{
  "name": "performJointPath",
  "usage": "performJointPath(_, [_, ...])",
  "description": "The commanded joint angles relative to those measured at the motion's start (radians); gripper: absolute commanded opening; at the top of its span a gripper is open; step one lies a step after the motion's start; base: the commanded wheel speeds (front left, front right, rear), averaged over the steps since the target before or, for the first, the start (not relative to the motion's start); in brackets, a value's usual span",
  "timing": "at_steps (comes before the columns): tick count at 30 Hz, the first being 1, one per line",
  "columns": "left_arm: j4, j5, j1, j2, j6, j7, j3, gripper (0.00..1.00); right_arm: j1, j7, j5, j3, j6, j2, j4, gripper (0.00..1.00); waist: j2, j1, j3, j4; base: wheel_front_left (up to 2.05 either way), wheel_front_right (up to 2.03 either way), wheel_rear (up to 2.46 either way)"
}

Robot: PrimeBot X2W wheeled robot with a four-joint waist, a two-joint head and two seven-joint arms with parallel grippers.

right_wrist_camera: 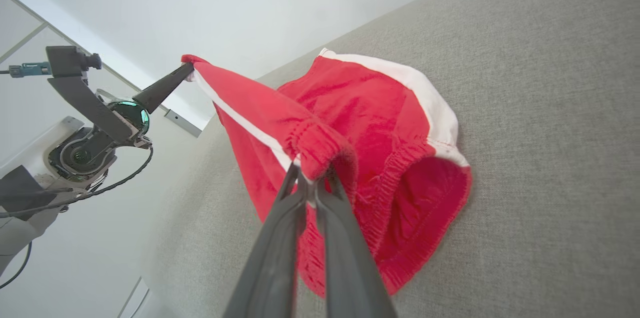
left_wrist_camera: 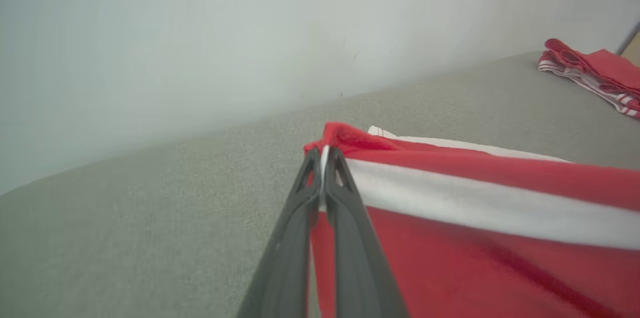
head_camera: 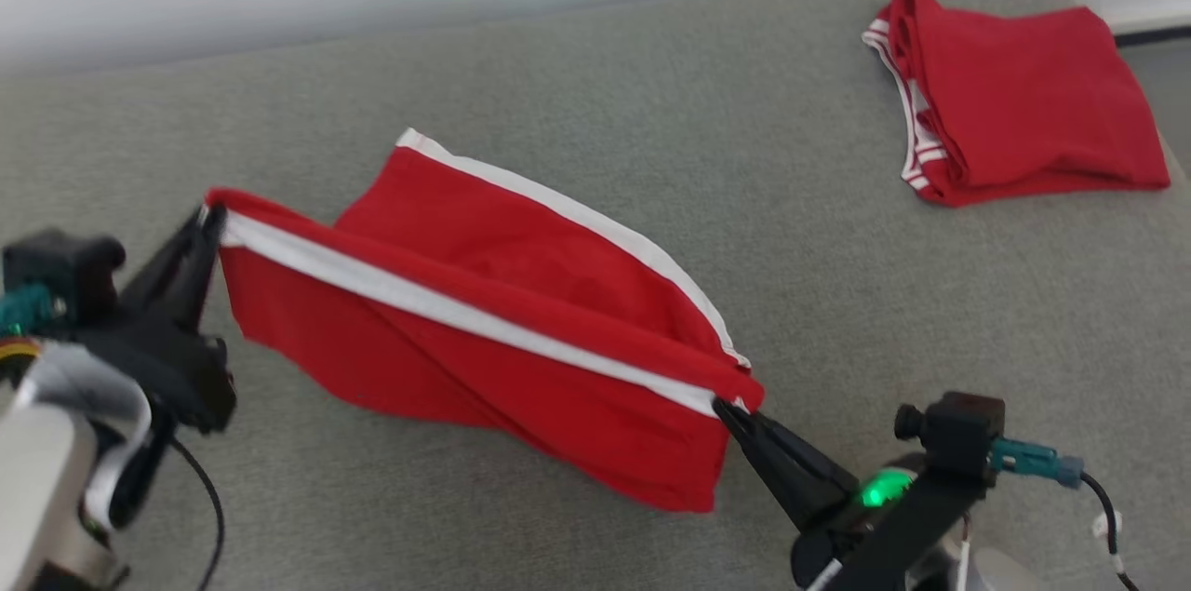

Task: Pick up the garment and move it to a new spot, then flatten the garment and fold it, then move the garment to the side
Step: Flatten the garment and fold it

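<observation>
Two red garments: shorts [head_camera: 484,340] stretched between arms, folded garment [head_camera: 1023,98] far right. Your left arm [head_camera: 46,461] and right arm [head_camera: 893,517] angle inward; both jaws clamped on shorts' ends.

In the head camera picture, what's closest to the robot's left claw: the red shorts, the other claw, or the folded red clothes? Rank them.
1. Red shorts: touching, their corner pinched in the left gripper.
2. Right gripper: at the shorts' opposite end, lower right.
3. Folded red garment: far upper right corner.
</observation>
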Motion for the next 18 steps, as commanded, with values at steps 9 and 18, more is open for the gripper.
performJointPath(9, [0.18,0.053,-0.241,0.031,-0.044,0.095,-0.079,0.0,-0.136,-0.027,-0.055,-0.001,0.0,0.112,0.093,0.0,-0.0001,-0.0002,0.146,-0.145,0.0,0.0,0.0])
performJointPath(18, [0.328,0.076,-0.388,-0.007,-0.058,0.094,-0.18,0.0,-0.204,-0.032,-0.11,-0.038,0.0,0.175,0.183,0.0,-0.0001,-0.0002,0.177,-0.168,0.0,0.0,0.0])
